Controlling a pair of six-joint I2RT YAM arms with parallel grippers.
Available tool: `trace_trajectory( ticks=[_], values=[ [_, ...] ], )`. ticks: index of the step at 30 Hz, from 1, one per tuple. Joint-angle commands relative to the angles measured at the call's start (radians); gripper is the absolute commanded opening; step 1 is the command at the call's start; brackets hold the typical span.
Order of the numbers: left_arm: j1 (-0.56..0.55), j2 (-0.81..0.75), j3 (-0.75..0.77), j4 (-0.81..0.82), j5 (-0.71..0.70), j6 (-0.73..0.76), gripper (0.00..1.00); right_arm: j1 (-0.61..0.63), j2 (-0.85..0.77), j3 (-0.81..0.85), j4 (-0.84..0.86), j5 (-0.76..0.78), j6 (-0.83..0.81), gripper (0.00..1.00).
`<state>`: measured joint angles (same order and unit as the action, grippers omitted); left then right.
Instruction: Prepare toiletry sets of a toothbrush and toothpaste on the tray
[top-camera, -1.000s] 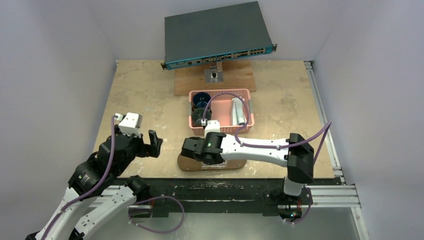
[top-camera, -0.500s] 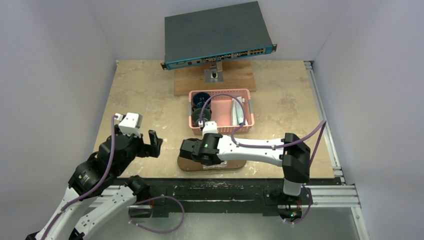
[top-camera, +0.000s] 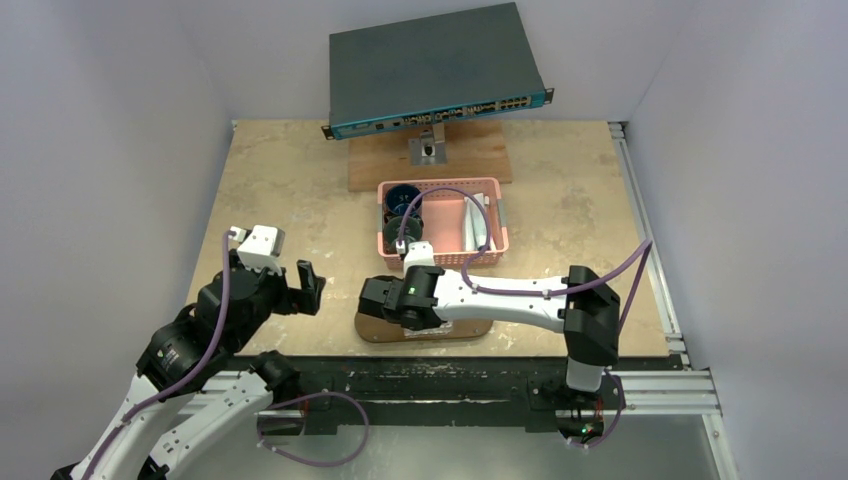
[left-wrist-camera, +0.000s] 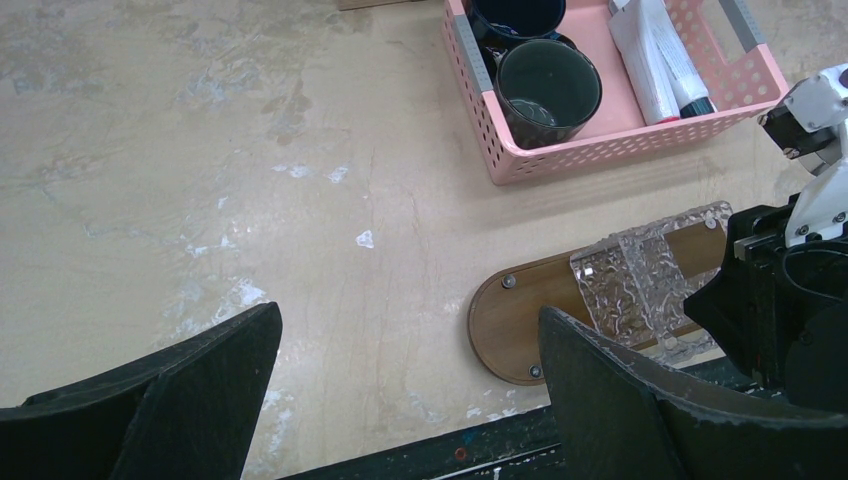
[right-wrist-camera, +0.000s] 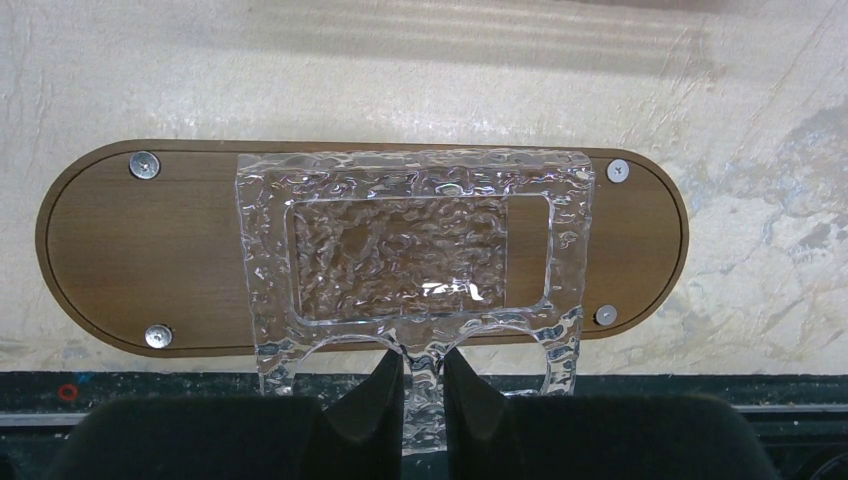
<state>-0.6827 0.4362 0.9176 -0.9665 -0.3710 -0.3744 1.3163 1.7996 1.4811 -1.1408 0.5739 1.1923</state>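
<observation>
Right pincer (right-wrist-camera: 424, 368), nearly closed, pinches the thin stem btw. the two arched cut-outs of a clear textured acrylic plate (right-wrist-camera: 420, 240). The plate lies across the middle of the tray (right-wrist-camera: 110, 240), and its arched end overhangs the tray's near long side. Whether it rests flat on the wood or hangs just above it cannot be told. The tray sits at the near edge of the tabletop (left-wrist-camera: 200, 150), about midway along it. Left pincer (left-wrist-camera: 408, 315) is spread wide and holds nothing, over bare tabletop left of the tray. The toiletry sets (left-wrist-camera: 655, 55) lie in the right part of the pink basket (left-wrist-camera: 600, 150), just beyond the tray, beside two dark mugs (left-wrist-camera: 548, 90); none is on the tray. Likely risks:

- (a) The grip is on one narrow, smooth stem, so the plate may pivot or slip w/ any sideways move.
- (b) If let go while overhanging, the plate may tip toward the tabletop's near edge, since its weight is not fully over the wood.
- (c) A downward push or drag could shove the tray itself nearer that edge.
- (d) A skewed plate would prob. leave the toothbrush and tube sets no level seat.
- (e) Reaching into the basket, the right arm's cable or a finger may catch a mug, as the sets lie close to them.
</observation>
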Motion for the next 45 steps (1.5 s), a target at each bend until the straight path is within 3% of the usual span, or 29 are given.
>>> trace_trajectory(
  ticks=[1,13,24,45],
  values=[
    [0.003,-0.001,-0.009,0.016,-0.003,-0.001,1.0,0.004,-0.009,0.037,0.01,0.0,0.012,0.05],
    [0.003,-0.006,-0.009,0.016,0.0,-0.001,1.0,0.006,0.002,0.047,0.0,-0.006,0.047,0.08],
    [0.003,-0.008,-0.011,0.016,0.0,-0.002,1.0,0.006,0.007,0.072,-0.028,0.009,0.076,0.28],
    [0.003,-0.004,-0.011,0.016,-0.002,-0.005,1.0,0.008,-0.092,0.117,-0.116,0.065,0.084,0.34]
  ],
)
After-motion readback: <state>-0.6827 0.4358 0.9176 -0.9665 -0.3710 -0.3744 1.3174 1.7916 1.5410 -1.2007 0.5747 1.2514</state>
